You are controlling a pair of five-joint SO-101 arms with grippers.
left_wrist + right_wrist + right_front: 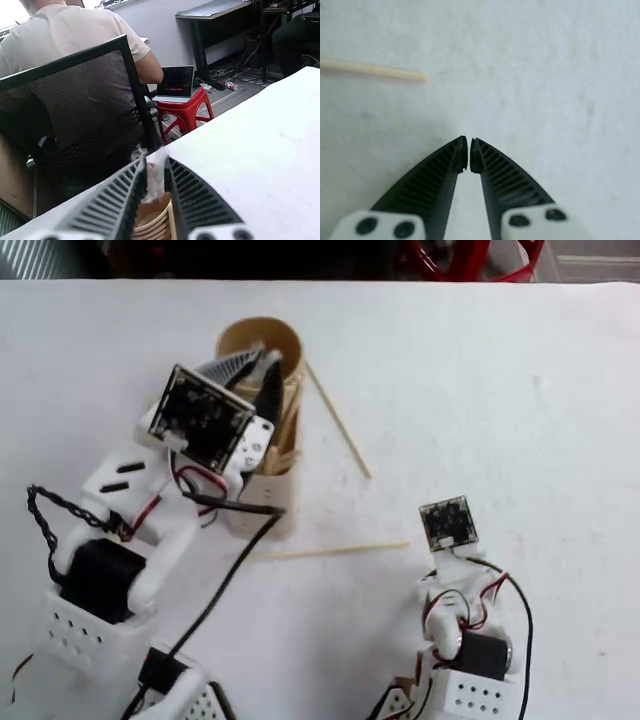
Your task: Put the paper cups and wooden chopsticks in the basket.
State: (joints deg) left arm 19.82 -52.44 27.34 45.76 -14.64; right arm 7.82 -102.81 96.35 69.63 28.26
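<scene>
Left tool is closed on the rim of a stack of nested paper cups, pinching the thin wall of the top cup between its jaws. The stack's open mouth faces up. Right tool hangs low over the surface, its jaws almost touching with nothing between them. Two wooden sticks lie loose. The far chopstick slants just beside the cups. The near chopstick lies between the arms, its tip near the right tool. The cups are probably light and easily crushed, so a gentle pinch at the rim suits them. The chopsticks look stiff, thin and apt to roll, so gripping across the middle seems best.
</scene>
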